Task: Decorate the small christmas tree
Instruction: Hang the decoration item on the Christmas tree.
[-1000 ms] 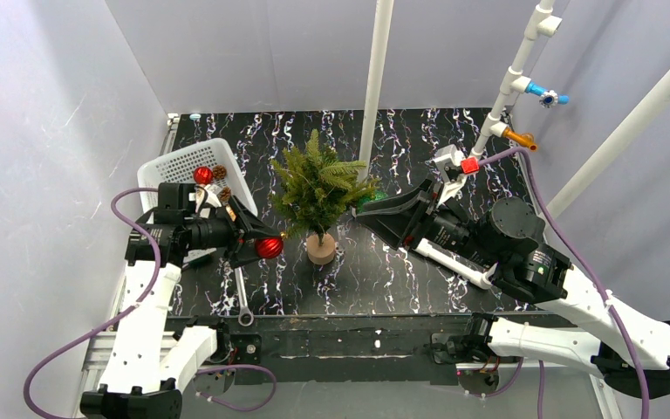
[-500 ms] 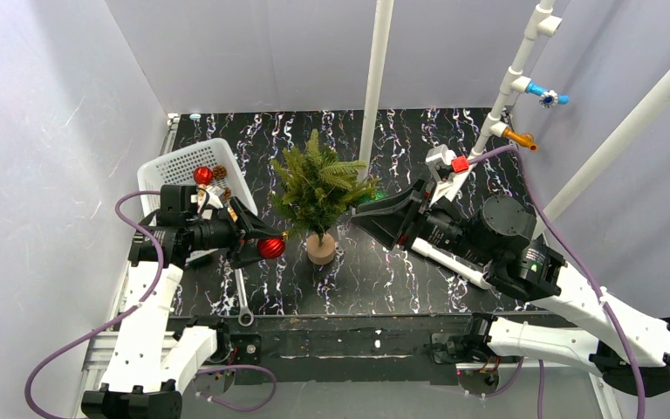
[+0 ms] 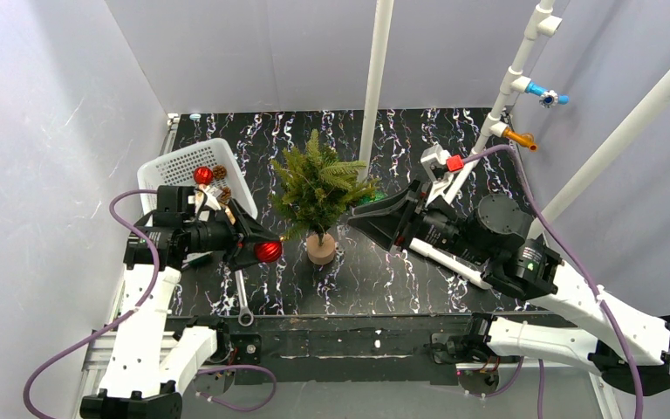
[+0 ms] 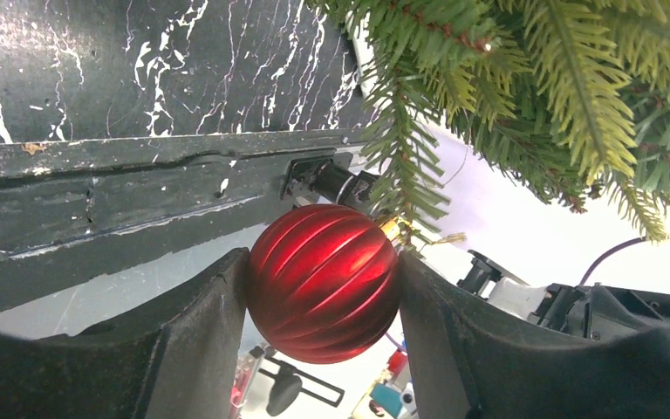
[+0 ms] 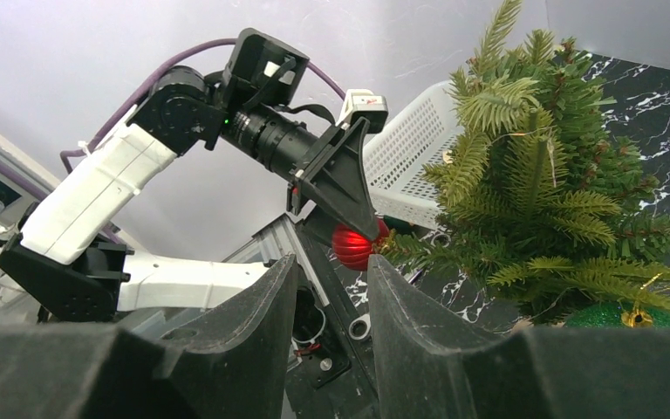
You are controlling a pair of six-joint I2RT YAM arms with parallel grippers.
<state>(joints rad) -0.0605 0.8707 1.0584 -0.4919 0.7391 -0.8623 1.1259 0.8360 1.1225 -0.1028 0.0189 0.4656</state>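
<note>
Your left fingers (image 4: pixel 192 340) clamp a red ribbed bauble (image 4: pixel 323 284) beside the small christmas tree (image 3: pixel 318 188) on the counter (image 3: pixel 419 271), ready to hang; your right fingers (image 5: pixel 436 349), narrowly parted, seemingly empty, hover opposite.

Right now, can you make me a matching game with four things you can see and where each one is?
Things:
1. ribbed red ball
2. white basket
3. small christmas tree
4. wrench

Places:
A. standing upright in the middle of the table
B. lying flat near the front edge, on the left
C. squeezed between the left fingers
D. at the far left, behind the left arm

Pairs: 1-C, 2-D, 3-A, 4-B
</note>
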